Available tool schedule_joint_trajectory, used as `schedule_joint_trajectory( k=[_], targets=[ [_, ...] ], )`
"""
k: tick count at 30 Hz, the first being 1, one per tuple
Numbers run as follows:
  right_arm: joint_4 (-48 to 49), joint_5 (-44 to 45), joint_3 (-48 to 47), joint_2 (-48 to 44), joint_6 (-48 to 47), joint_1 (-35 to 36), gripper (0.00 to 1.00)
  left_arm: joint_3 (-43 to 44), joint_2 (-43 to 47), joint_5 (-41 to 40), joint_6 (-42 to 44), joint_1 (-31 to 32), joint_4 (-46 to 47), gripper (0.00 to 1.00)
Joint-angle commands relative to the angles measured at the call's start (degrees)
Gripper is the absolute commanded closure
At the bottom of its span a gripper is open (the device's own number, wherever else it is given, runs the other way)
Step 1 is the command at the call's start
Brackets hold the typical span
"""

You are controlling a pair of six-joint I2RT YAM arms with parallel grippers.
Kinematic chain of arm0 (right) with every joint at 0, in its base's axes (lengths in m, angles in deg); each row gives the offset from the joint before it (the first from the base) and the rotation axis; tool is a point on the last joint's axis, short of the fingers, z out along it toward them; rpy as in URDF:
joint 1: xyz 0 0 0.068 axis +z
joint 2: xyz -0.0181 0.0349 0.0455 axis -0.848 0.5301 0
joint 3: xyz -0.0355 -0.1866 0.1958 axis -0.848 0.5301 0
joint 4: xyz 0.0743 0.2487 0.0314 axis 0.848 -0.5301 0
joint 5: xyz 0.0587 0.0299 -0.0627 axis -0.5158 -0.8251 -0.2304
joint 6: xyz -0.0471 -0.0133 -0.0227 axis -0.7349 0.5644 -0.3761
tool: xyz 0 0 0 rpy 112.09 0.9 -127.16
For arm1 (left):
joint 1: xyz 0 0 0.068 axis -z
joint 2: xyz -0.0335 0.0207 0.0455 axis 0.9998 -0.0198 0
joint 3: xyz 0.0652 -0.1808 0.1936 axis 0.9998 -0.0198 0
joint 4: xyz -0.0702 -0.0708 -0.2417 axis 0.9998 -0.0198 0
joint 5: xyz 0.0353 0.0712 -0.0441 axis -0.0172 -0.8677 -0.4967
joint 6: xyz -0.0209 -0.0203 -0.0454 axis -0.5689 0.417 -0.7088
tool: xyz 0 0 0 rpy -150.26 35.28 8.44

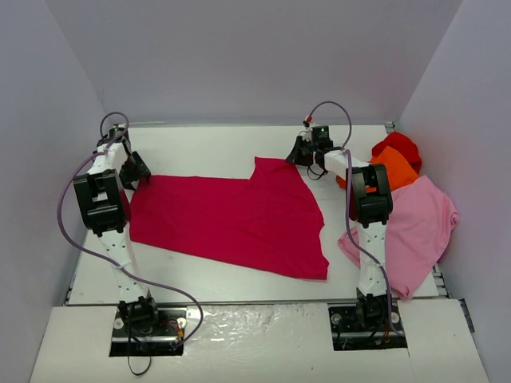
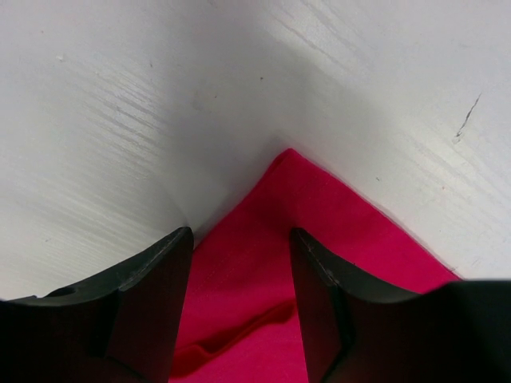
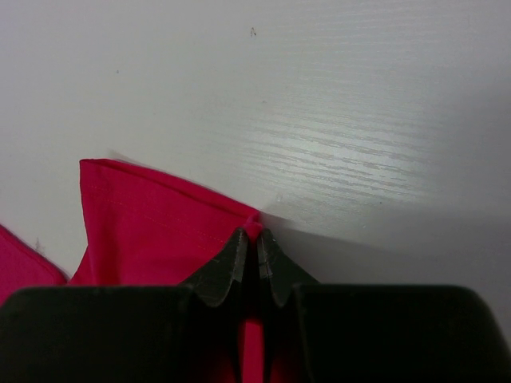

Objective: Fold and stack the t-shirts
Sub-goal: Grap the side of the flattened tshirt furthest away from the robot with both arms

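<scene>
- The left hand (image 2: 239, 239) is at the far-left corner of the crimson shirt (image 1: 231, 219) and is released. Its fingers (image 2: 152, 295) stand apart with the pointed corner of cloth lying between them, and nothing is pinched.
- The crimson shirt lies spread and mostly flat across the middle of the worktop (image 1: 207, 144). Its far edge steps up toward the right, and its near-right end runs out to a corner.
- The right hand (image 3: 249, 239) is at the crimson shirt's far-right corner and is clenched on it. A thin ridge of the cloth's edge is nipped between the closed fingers, low over the bare worktop.
- The other shirts lie unfolded to the right of the crimson shirt. The pink shirt (image 1: 415, 227) is just beside its right edge. The orange shirt (image 1: 395, 167) and red shirt (image 1: 399, 146) are bunched further right and toward the back.
- The step in hand looks like taking the crimson shirt's two far corners to begin a fold, with one corner gripped and the other not. Nothing is folded or stacked, so the task seems to be near its start.
- The next move probably needs the left hand to close low on its corner so the cloth is caught rather than skimmed. Both hands would then lift together and carry the far edge evenly toward the near one, so the cloth does not skew.
</scene>
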Motion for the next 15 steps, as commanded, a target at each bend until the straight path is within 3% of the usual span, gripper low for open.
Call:
schedule_joint_trajectory(
  k=[1, 15],
  targets=[
    [-11.1, 1.8, 2.7, 1.5, -1.8, 0.8, 1.00, 1.7, -3.1, 0.1, -0.6, -0.3, 1.0, 0.51],
    [-11.1, 1.8, 1.6, 2.2, -1.9, 0.6, 1.00, 4.7, -7.0, 2.4, -0.7, -0.1, 2.3, 0.53]
  ],
)
